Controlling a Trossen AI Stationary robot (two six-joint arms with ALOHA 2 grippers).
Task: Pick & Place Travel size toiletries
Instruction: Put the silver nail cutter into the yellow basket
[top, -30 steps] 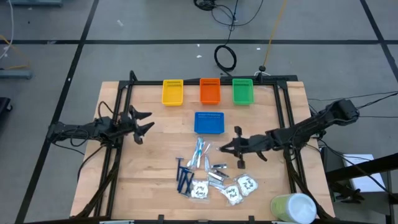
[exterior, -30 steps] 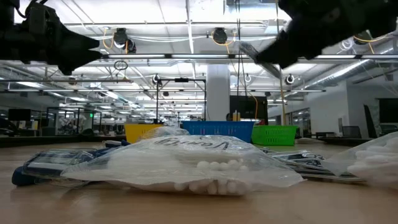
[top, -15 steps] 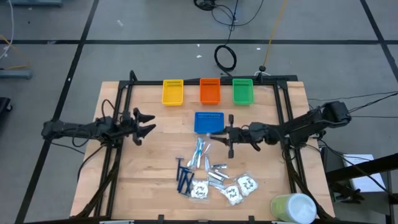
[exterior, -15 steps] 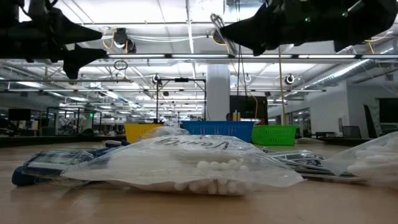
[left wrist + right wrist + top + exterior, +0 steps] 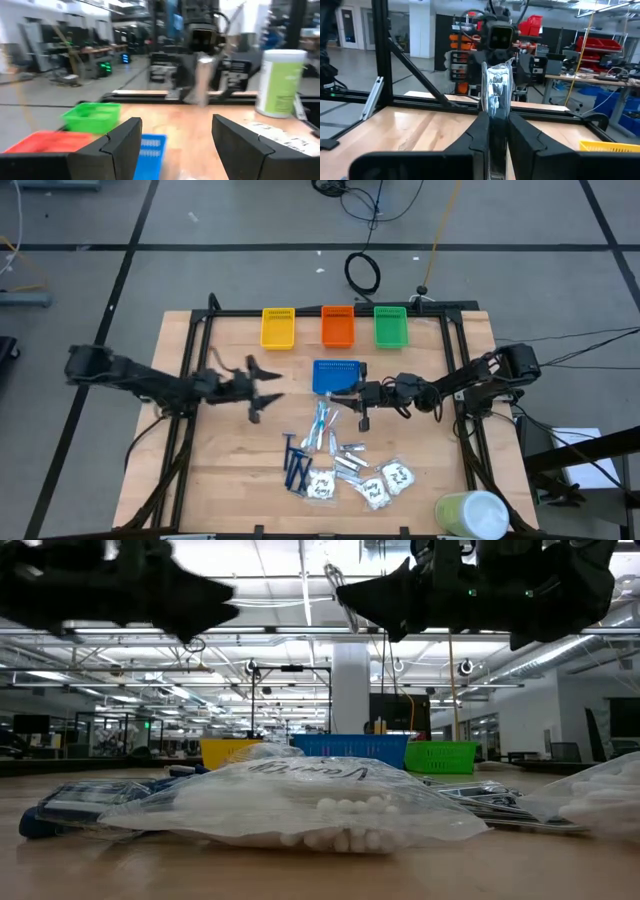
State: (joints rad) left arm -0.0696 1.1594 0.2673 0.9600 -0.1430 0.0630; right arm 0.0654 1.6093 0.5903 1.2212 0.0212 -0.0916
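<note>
One silvery packet [image 5: 496, 92] (upright) in right end effector [image 5: 492, 131].

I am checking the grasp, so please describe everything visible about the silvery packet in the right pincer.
The silvery packet is a slim, shiny, foil-like sachet with crinkled reflections. It stands upright, edge-on to the wrist camera, its lower part pinched between the two dark fingers of the shut right pincer. It is lifted clear of the table, beside the blue tray. Only the fingers touch it. No print is readable.
</note>
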